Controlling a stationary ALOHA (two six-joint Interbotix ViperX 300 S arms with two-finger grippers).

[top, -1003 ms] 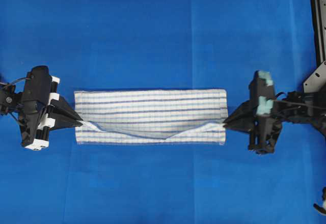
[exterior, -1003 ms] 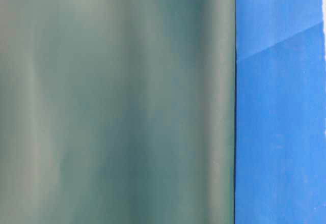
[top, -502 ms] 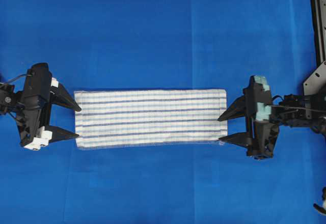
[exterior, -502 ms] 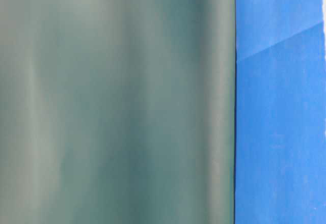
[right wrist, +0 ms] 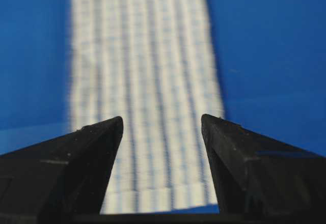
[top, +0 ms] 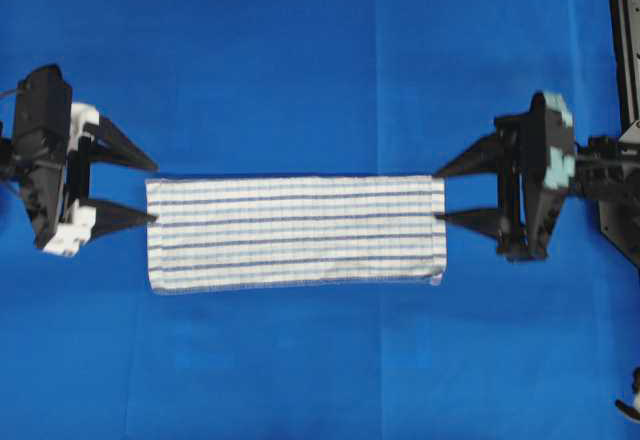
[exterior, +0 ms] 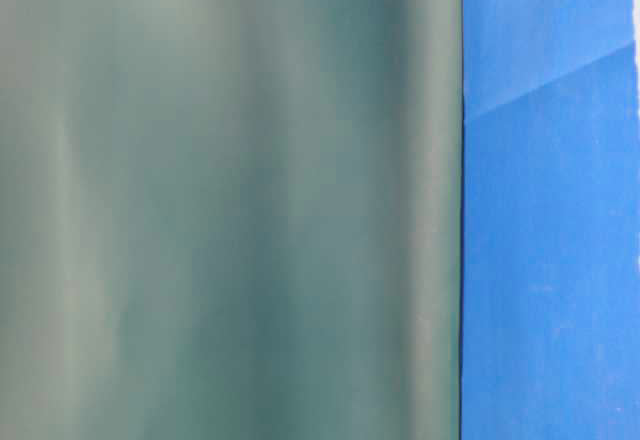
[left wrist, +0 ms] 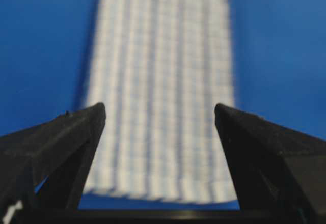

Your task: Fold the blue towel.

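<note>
Left gripper (top: 145,188): jaws spread wide, empty, tips just off the left short edge of the blue-striped white towel (top: 296,232), toward its upper part. Right gripper (top: 438,195): jaws likewise apart, holding nothing, tips at the right short edge. Towel folded into a long narrow strip, flat on the blue-covered table (top: 300,50), stretched between both grippers. From each wrist view, striped cloth running away between the black fingers (left wrist: 56,142). Table-level view mostly blocked by a blurred grey-green surface (exterior: 230,200).

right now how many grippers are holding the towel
0. The left gripper stands open just off the blue-striped white towel's left end; the right gripper stands open just off its right end. Neither grips it.
</note>
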